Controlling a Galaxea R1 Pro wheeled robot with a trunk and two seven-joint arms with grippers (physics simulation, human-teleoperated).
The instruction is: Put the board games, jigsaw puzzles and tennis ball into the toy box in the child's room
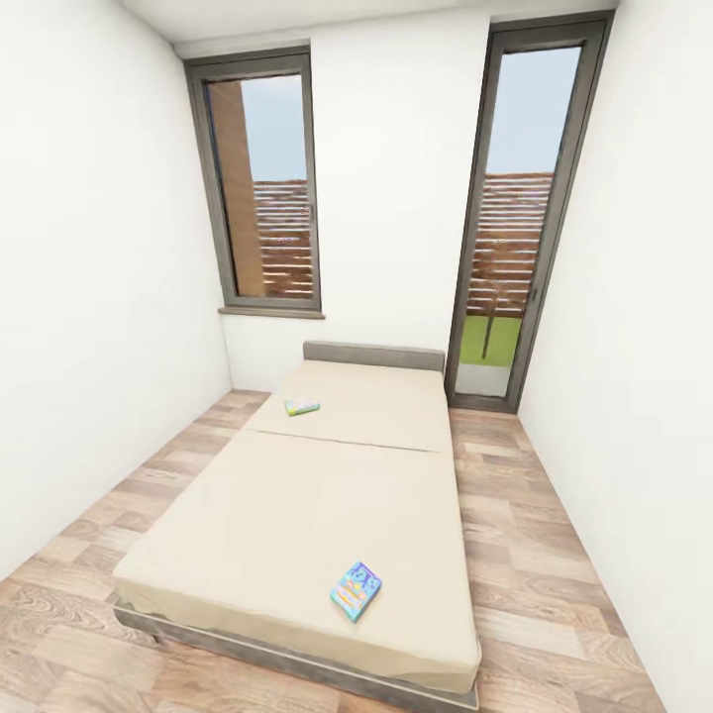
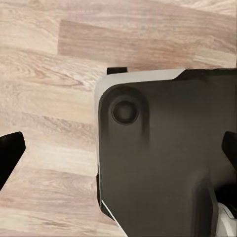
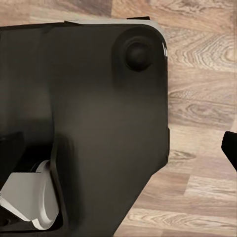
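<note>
The bed [image 1: 297,515] stands in a narrow room. One board game [image 1: 356,590] lies near its foot, another game box [image 1: 302,405] near the headboard [image 1: 373,355]. Both grippers hang spread open over the robot's dark base [image 2: 168,158] and plank floor [image 3: 202,98], holding nothing.

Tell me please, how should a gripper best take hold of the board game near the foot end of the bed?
Probably by its thin edges. The nearer board game lies flat on the bed, close to the foot edge, turned slightly askew. Coming from above on the foot side, with the gripper fingers spanning its shorter width, seems best; the soft cover may let them press in beside the edges.
</note>
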